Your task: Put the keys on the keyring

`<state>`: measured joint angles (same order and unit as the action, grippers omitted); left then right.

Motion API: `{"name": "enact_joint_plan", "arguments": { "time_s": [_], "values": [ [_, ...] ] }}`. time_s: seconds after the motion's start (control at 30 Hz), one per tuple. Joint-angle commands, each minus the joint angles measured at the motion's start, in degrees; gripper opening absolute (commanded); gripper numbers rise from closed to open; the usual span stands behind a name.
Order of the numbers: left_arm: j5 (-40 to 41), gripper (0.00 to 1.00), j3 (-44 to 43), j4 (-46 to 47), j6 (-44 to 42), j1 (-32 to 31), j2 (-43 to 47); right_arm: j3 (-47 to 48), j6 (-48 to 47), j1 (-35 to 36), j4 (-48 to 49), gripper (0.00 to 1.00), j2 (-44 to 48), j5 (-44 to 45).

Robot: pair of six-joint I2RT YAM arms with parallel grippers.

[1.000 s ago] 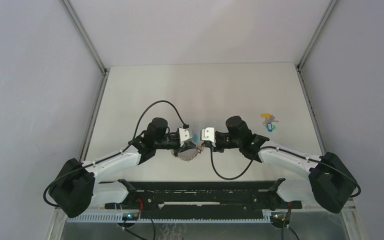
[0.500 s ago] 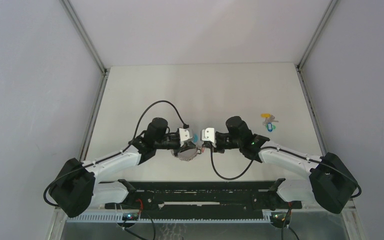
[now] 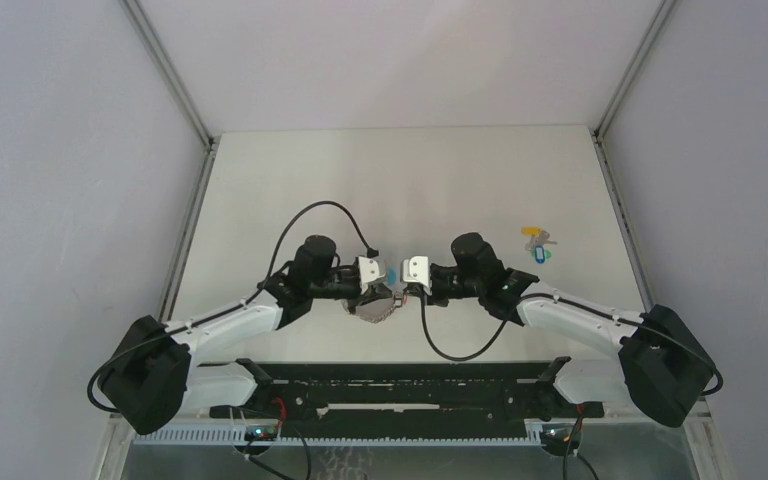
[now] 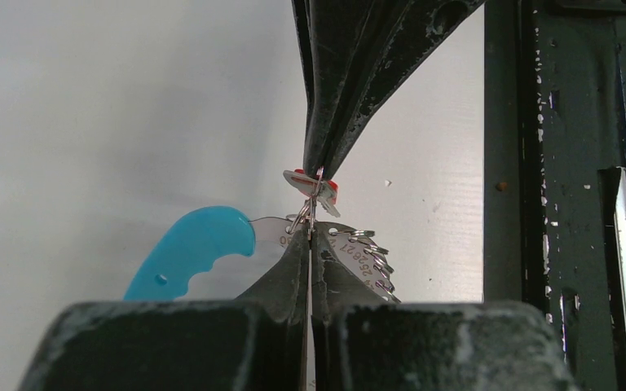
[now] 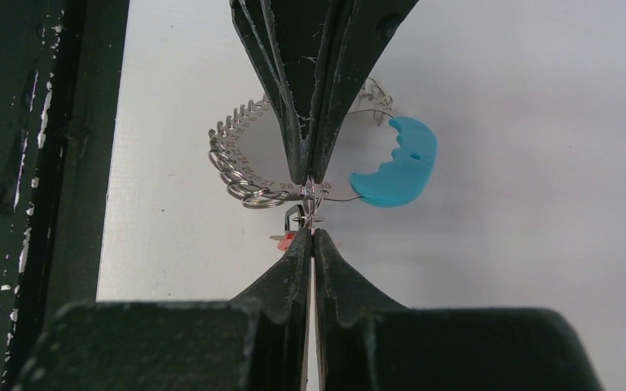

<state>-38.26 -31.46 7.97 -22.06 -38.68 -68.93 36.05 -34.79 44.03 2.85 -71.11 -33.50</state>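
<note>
Two claws meet tip to tip low over the white tabletop [image 3: 290, 180]. The left claw [image 4: 310, 238] is pinched fully closed on the wire of the silvery beaded oval keyring [image 4: 364, 254], beside its bright blue curved plastic piece [image 4: 189, 251], seemingly to steady it. The right claw [image 5: 310, 236], also pinched tight, grips the tiny red-headed metal key [image 5: 286, 238] touching the ring, likely for threading. The yellow and teal keys [image 3: 538, 246] lie well apart to the right.
</note>
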Motion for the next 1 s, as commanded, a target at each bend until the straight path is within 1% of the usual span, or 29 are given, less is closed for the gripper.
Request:
{"name": "enact_joint_plan", "arguments": {
  "time_s": [0.0, 0.47, 0.7, 0.97],
  "values": [
    [-2.4, 0.00, -0.8, 1.8, -0.5, -0.4, 0.1, 2.7, -0.5, 0.6, 2.0, 0.00, 0.3, -0.7],
    [-2.6, 0.00, -1.1, 1.6, -0.6, -0.5, 0.0, 4.1, -1.0, 0.9, -0.4, 0.00, -0.6, -2.1],
    [-3.2, 0.00, -0.8, 1.8, -0.9, -0.7, 0.7, 6.3, -1.7, 1.1, -3.3, 0.00, -3.1, -3.6],
    [-3.6, 0.00, 0.3, 4.4, 0.1, -0.7, 1.8, 7.8, -2.3, 1.1, -5.8, 0.00, -5.2, -4.4]
  ]
}}
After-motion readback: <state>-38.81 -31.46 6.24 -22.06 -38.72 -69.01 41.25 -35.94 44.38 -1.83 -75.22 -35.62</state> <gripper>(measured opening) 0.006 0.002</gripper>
